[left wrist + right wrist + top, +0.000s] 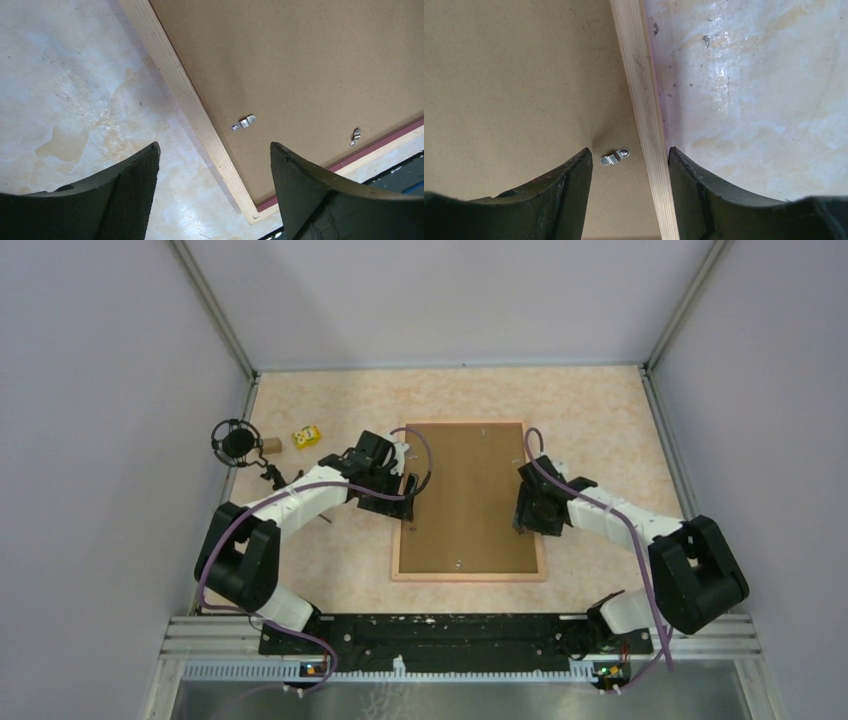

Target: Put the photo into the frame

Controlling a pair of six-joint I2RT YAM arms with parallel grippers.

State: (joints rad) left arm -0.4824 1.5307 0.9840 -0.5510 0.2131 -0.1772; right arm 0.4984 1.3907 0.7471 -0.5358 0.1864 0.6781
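left gripper (214, 150): fingers wide apart and empty, one on each side of the left rail of the frame (190, 100).
right gripper (629, 150): also wide and empty, over the right rail; a small metal clip (614, 156) shows between its fingers.
frame: flat in the middle of the table (320, 570), back side up.
backing board (470, 500): brown, inside the frame, filling it.

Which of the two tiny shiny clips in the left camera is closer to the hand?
The small silver metal clip beside the long pale wooden rail, above the left hand's open fingers; the other clip sits farther right.
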